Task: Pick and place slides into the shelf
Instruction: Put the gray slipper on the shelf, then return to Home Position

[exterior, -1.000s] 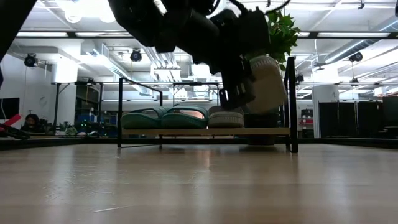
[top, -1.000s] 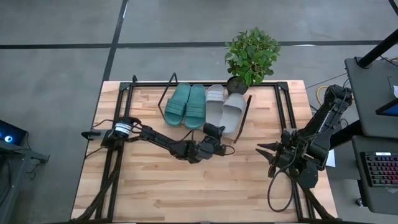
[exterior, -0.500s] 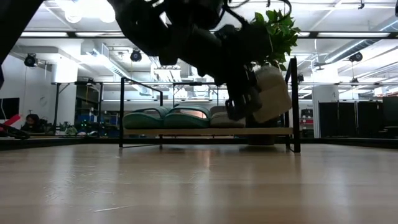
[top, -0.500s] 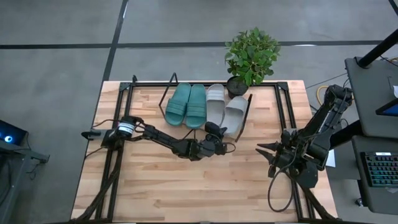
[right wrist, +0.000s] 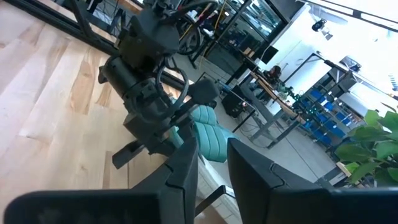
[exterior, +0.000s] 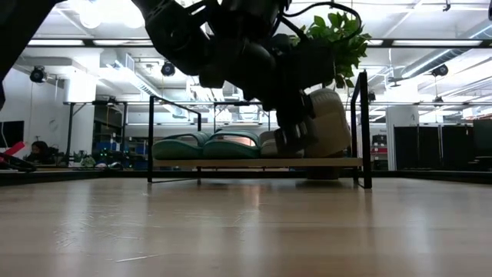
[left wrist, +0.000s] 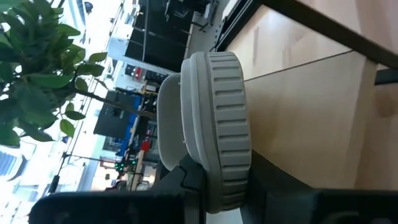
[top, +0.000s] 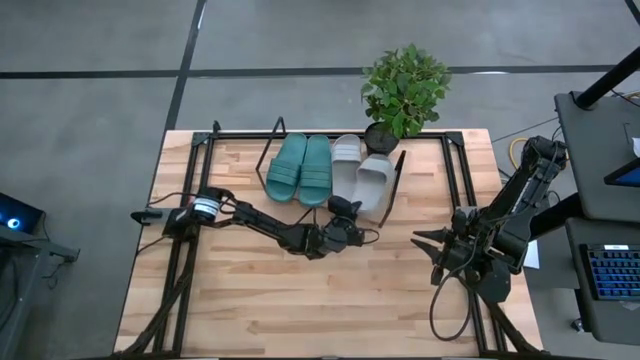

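Note:
On the slanted wood shelf [top: 268,152] lie two teal slides [top: 300,170] and one light grey slide [top: 345,165], side by side. My left gripper [top: 350,214] reaches in from the table's left. It is shut on the second grey slide [top: 376,180] over the shelf's right end. In the low view this slide [exterior: 327,119] sits just above the board [exterior: 231,162]; whether it touches, I cannot tell. My right gripper [top: 425,255] waits open near the table's right edge. My left gripper pinches the grey slide's near end [left wrist: 221,180] between its two fingers [left wrist: 186,183]. It comes from the table's left side, slanting toward the shelf, so the fingers lie along the slide. The ribbed sole [left wrist: 227,118] faces the wood, and the slide's far end points toward the shelf's back.
A potted plant [top: 405,85] stands just behind the shelf's right end. The black end frame [top: 397,185] runs close beside the held slide. Bare tabletop [top: 300,300] stretches along the near side. Monitors and a keyboard [top: 610,280] sit beyond the table's right edge.
My left gripper has lowered the grey slide toward the shelf's right end, keeping hold of it. In the low view the slide has sunk from beside the plant's leaves to just above the board. It swung a little right, then back, over the empty place beside the other grey slide.

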